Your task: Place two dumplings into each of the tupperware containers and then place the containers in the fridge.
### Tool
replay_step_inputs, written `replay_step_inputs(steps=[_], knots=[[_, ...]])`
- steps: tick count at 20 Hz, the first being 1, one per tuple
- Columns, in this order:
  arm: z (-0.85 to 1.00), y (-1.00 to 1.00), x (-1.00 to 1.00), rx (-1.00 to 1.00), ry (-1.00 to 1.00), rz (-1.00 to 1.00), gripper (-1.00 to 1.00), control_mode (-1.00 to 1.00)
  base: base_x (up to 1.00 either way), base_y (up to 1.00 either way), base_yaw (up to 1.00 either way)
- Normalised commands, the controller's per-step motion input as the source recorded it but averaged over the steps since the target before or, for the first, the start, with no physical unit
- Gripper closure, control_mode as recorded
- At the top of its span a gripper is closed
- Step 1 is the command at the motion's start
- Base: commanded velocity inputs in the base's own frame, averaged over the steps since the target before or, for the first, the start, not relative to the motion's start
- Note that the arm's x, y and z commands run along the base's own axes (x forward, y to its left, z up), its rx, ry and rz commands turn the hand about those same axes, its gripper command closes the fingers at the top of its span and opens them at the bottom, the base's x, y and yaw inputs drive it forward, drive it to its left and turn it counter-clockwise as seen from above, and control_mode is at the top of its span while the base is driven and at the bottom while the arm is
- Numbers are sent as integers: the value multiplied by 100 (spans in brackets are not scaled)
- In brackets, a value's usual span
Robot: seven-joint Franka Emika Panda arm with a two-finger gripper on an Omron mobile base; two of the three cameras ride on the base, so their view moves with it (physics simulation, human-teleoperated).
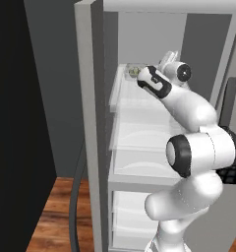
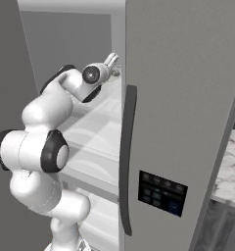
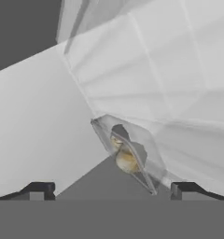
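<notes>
Up on the top shelf (image 1: 139,101) of the fridge (image 2: 183,98) is where things sit right now. Its door (image 1: 88,123) is swung wide open on the left of the left base view, and the pale white shelves stack down the inside, the lower ones bare as far as I can see. Over on the right, the right base view shows the other door closed, with a long dark vertical handle (image 2: 127,157) and a small dark control panel (image 2: 161,193) beside its lower part. Wood floor (image 1: 51,216) shows at the lower left, and a bit of marble counter (image 2: 232,166) peeks in at the far right.

One tupperware container (image 3: 128,154) sits on that top shelf, with dumplings (image 3: 125,158) inside it; I can make out at least one tan lump clearly, maybe a second behind it. From the left base view the container (image 1: 133,71) sits toward the back left of the shelf, close to the side wall.

The gripper (image 3: 111,189) is spread apart with nothing between its fingertips (image 3: 39,189), the container just ahead of them and not touching. The arm reaches in over the shelf's front edge, wrist close to the closed door's edge in the right base view. Plenty of open shelf lies to the right of the container.
</notes>
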Motion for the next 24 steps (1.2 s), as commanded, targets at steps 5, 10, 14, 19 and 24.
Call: replay_step_inputs(steps=[5, 10, 14, 19, 24], knots=[[93, 4, -100, -26, -3, 0, -100, -100, 0, 0, 0], [27, 37, -100, -30, 2, 0, -100, -100, 0, 0, 0], [0, 59, -100, -42, 9, 11, -100, -100, 0, 0, 0], [1, 27, -100, -45, 16, 15, -100, -100, 0, 0, 0], [-15, -2, -100, -26, 11, 21, -100, -100, 0, 0, 0]])
